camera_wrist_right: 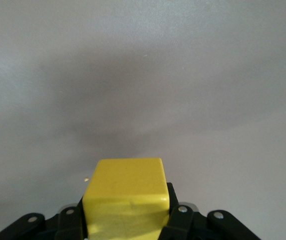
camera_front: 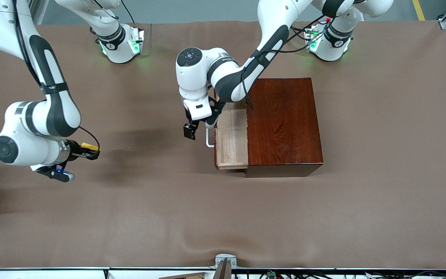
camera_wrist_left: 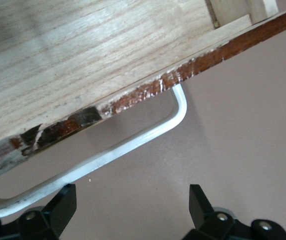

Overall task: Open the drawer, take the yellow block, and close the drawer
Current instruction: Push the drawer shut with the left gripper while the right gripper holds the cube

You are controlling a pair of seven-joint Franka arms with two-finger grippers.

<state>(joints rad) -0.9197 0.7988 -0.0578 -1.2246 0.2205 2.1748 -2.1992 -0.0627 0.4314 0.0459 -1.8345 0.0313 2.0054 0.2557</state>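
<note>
- The right pincer (camera_front: 91, 152) is clamped on the yellow block (camera_front: 90, 147), held up over bare counter (camera_front: 223, 217) toward the right arm's end, well apart from the wooden box (camera_front: 283, 126).
- In the right wrist view the yellow block (camera_wrist_right: 127, 197) sits squarely between the black fingers (camera_wrist_right: 180, 220), one plain face up and only brown counter (camera_wrist_right: 143, 75) under it.
- The left pincer (camera_front: 190, 131) hangs in front of the drawer (camera_front: 231, 139), its jaws spread wide and holding nothing.
- In the left wrist view both fingertips (camera_wrist_left: 198, 200) stand apart on either side of the white handle (camera_wrist_left: 133, 145), just short of the bar; I cannot tell whether one touches it.
- The drawer stands pulled partway out of the glossy reddish-brown box toward the right arm's end, its pale wood floor (camera_wrist_left: 83, 55) showing bare where visible.
- The white handle (camera_front: 208, 140) sticks out from the drawer front, beside the left pincer.
</note>
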